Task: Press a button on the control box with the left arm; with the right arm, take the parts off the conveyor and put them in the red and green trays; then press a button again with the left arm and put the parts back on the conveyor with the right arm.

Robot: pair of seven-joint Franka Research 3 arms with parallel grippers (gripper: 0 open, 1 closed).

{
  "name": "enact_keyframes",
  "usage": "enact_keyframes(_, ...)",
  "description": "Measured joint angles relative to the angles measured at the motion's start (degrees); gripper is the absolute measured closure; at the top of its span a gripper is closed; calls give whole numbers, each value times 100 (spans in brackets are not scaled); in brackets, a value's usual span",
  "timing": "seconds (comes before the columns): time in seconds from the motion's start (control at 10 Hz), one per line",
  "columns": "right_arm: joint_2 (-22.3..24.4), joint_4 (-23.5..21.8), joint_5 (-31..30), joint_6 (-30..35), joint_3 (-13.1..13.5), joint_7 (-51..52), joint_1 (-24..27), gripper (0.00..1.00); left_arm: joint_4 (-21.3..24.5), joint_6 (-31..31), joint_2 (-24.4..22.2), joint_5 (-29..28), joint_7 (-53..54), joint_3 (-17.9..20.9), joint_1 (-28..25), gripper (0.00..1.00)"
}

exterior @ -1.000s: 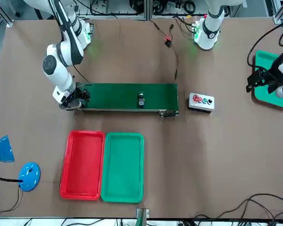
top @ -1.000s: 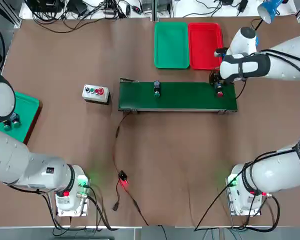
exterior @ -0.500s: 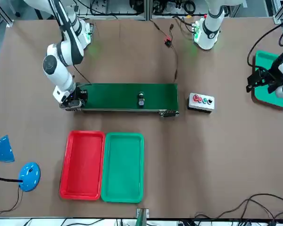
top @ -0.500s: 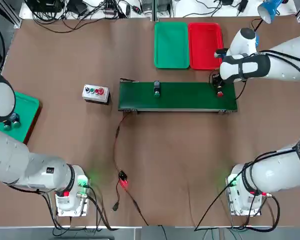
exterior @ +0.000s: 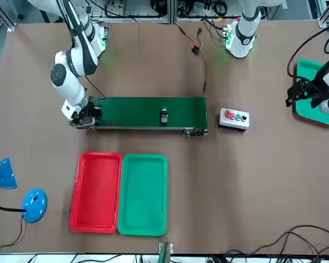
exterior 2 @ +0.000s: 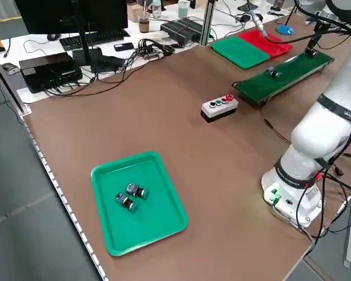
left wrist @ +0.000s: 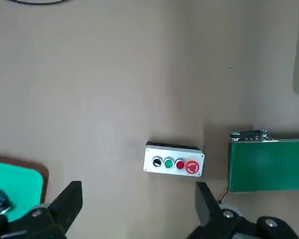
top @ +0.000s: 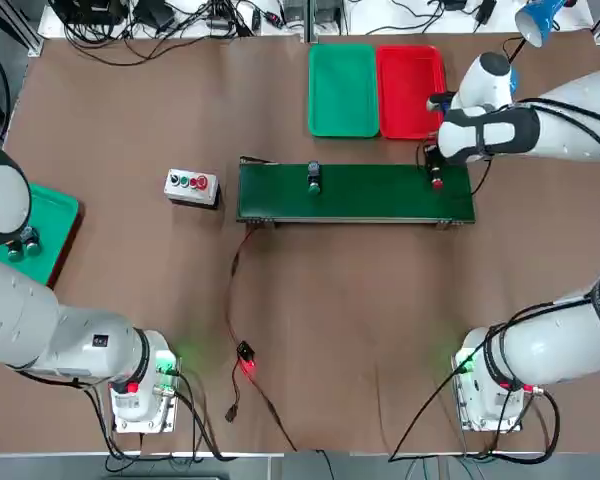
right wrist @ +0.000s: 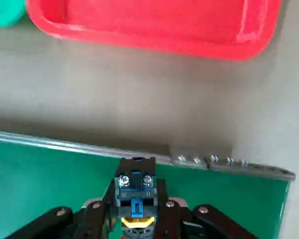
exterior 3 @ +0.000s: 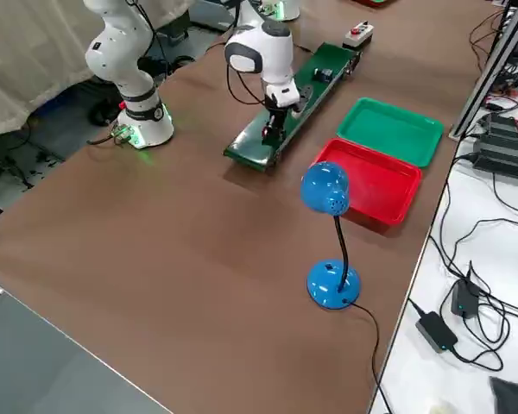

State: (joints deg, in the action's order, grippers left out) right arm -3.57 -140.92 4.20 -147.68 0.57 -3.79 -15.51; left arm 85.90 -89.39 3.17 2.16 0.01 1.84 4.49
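Top view: the right arm reaches across the brown table, its wrist bent down over the right end of the long green conveyor belt (top: pixel 355 192). The right gripper (top: pixel 437 172) has its fingers clamped on a small red-capped button part (top: pixel 438 184) there. A second, green-capped part (top: pixel 314 179) sits mid-belt. The red tray (top: pixel 411 90) and green tray (top: pixel 343 88) lie just beyond. The left gripper (left wrist: pixel 134 209) hangs spread wide, well apart from the white control box (top: pixel 191 185).
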Motion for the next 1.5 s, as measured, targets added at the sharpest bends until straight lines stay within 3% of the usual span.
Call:
enact_keyframes(0.3, -501, 1243, 0, 74, 16, -2, -87, 67, -1, 3, -1, 0, 0, 0, 1, 0)
enact_keyframes(0.7, -2325, 3292, -6, 23, 94, 2, 183, 67, -5, 7, -3, 0, 0, -1, 0, 0)
enact_keyframes(0.9, -3014, 4080, -9, 25, 101, 21, 437, 67, -7, 7, -3, 0, 0, 0, -2, 0)
enact_keyframes(1.1, -3455, 4511, -11, 38, 106, 243, 665, 67, -8, 8, -3, 0, 0, 2, -2, 0)
enact_keyframes(1.5, -3826, 4607, -13, 31, 75, 364, 717, 67, -9, 8, -3, 0, 0, 2, -3, 0)
